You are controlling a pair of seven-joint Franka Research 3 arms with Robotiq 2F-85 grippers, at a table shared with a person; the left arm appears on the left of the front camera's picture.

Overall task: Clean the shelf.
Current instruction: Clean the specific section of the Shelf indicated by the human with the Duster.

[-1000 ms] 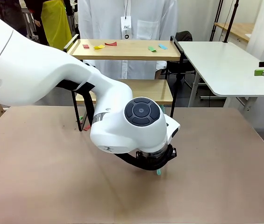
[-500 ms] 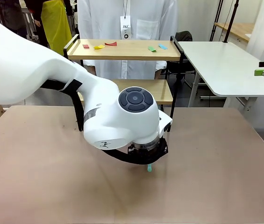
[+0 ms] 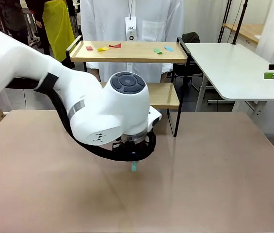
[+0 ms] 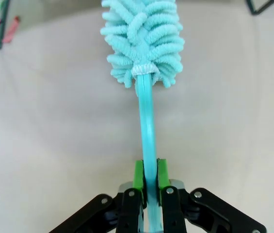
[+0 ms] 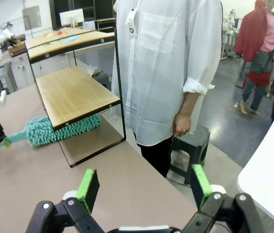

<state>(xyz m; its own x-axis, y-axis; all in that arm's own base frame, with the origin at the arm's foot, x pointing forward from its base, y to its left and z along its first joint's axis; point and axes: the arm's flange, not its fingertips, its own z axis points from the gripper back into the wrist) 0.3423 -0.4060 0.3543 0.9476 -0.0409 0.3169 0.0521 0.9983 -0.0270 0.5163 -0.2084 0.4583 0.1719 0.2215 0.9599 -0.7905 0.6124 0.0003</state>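
**A:** The shelf stands at the table's far edge, in front of the person, with coloured scraps on its top board.

**B:** The left arm has swung left since a second ago! The left gripper is pinching the duster by its handle.

**A:** The right wrist view catches the fluffy head beneath the lower board. The right gripper is spread wide.

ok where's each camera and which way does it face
Front view: fixed on the robot's side, facing across the tan table at the shelf and the person; the left arm crosses the middle.
Left wrist view: looks along the left gripper, shut on a teal duster, down at the table.
Right wrist view: past the open right gripper, at the shelf's end and the person.
Shared: the duster in both wrist views; shelf and person in front and right wrist.
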